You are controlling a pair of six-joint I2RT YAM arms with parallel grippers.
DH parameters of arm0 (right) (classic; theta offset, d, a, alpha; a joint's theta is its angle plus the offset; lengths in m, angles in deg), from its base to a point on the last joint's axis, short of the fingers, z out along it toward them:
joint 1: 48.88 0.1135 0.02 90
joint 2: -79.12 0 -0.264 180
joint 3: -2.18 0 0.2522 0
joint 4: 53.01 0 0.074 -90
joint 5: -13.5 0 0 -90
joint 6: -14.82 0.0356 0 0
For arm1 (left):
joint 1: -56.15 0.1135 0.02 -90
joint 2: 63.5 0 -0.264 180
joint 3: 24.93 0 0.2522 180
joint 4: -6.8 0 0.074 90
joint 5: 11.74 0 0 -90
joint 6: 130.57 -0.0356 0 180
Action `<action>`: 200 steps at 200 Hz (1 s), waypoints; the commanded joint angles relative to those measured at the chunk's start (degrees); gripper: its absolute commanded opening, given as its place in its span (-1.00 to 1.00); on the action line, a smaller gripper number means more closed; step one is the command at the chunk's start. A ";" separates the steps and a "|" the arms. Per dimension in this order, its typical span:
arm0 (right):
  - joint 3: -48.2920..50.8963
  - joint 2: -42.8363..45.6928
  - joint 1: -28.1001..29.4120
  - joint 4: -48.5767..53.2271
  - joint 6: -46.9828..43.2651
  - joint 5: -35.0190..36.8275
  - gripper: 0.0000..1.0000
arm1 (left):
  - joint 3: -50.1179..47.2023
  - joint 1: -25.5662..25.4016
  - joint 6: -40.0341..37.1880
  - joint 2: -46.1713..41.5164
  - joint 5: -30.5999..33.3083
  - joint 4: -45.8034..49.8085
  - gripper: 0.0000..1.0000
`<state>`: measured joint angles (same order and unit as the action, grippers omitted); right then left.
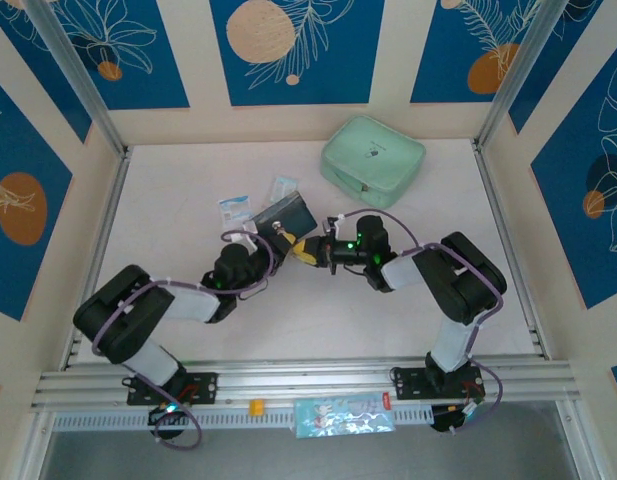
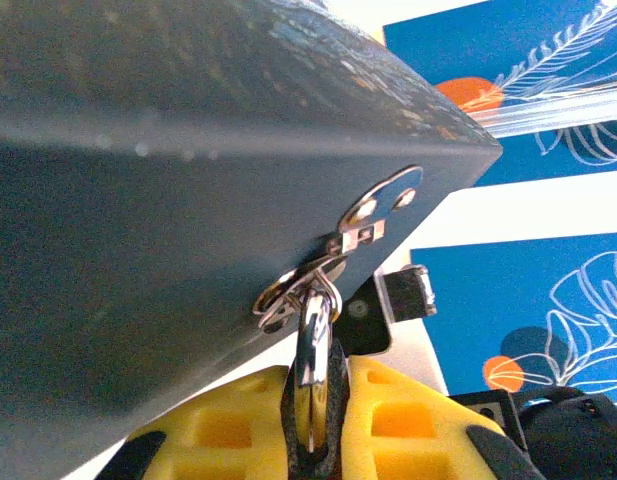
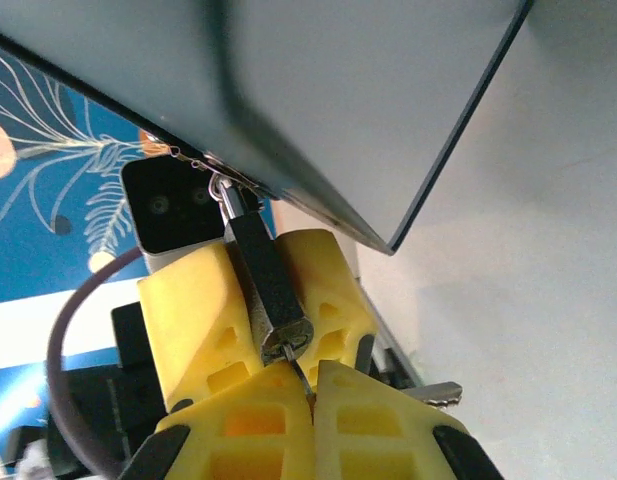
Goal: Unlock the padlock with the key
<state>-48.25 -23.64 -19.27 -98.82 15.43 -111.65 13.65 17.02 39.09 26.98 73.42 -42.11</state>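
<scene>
A white tabletop (image 1: 168, 170) is walled by blue-patterned panels (image 1: 318, 70). The padlock (image 3: 271, 285) is hung on the hasp (image 2: 373, 215) of the tin box (image 1: 286, 212) and clamped in the left tool (image 2: 316, 388). The key (image 3: 300, 372) is pinched at its keyhole by the right tool (image 3: 306, 378). The box is shut, contents hidden.

The white counter (image 1: 188, 200) carries a mint-green zipped pouch (image 1: 373, 157) at the far side, right of centre. A dark box (image 1: 288, 213) sits tilted near the centre; a silvery hasp (image 2: 378, 205) is riveted to its edge. Two blue-and-white packets (image 1: 234, 209) (image 1: 283, 187) lie just beside the box, at its far left. On the near rail lie a bluish packet (image 1: 344, 415) and a small yellow piece (image 1: 255, 406).
</scene>
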 commanded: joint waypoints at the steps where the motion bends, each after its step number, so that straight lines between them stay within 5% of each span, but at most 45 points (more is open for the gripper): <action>1: -4.01 -2.56 -1.61 -4.54 11.88 7.71 -1.00 | 1.42 -3.75 2.33 2.32 -20.37 -17.23 -1.00; 30: -3.93 -2.78 -2.59 -8.72 15.79 7.34 -1.00 | 1.11 -3.75 2.61 3.54 -20.09 -17.93 -1.00; 71: -4.40 1.86 -4.79 3.42 2.32 6.47 -0.99 | 0.61 -3.47 2.62 1.62 -19.02 -13.69 -1.00; 129: -4.27 12.50 -5.27 22.09 -16.76 9.04 -0.17 | 0.95 -3.40 -1.63 -5.55 -13.45 0.75 -1.00; 200: 0.11 19.22 -2.62 23.06 -22.69 11.95 -0.08 | 2.76 -3.42 -3.86 -8.65 -8.80 9.60 -1.00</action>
<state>-48.75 -7.53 -23.25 -75.67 -2.47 -104.18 15.03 14.64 37.14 19.52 66.66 -34.31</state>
